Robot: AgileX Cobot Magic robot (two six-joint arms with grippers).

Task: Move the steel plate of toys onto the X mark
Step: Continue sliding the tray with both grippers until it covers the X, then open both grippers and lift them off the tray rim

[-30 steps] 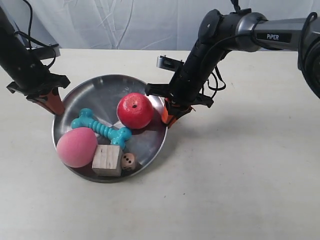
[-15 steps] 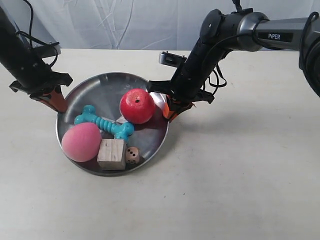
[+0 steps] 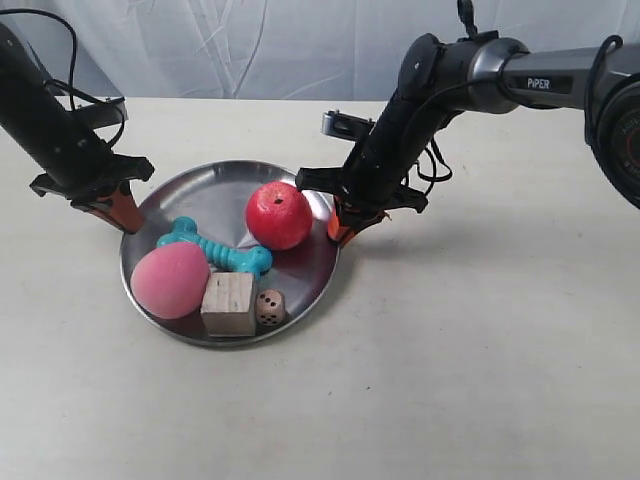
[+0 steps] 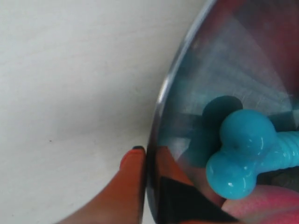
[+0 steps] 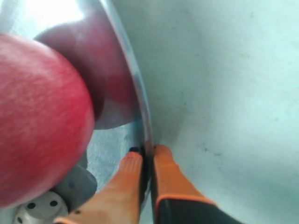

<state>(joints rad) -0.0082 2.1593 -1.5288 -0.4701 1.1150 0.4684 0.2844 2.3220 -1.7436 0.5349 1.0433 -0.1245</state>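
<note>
Exterior view: the steel plate [image 3: 215, 190] is a round, shallow, shiny silver-grey dish with a low raised rim, lying over the cream tabletop [image 3: 480, 330] left of centre. It carries a red apple [image 3: 278, 215] at the side nearest the right arm, a pink peach [image 3: 170, 280] at the opposite near edge, a teal dog-bone [image 3: 213, 252] between them, and a pale wooden cube [image 3: 229, 304] touching a small beige die [image 3: 269, 307] at the front. Whether the dish rests on the tabletop or hangs just clear of it cannot be told.

The left end effector [image 3: 120, 213] is at the plate's rim on the bone's side. The left wrist view shows its orange fingers [image 4: 131, 186] closed on the thin rim, with the bone's knobbed end just inside.

The right end effector [image 3: 340, 226] is at the rim beside the apple. In the right wrist view its two orange fingers [image 5: 163, 168] pinch the rim, one inside the dish and one outside, with the apple close by.
</note>
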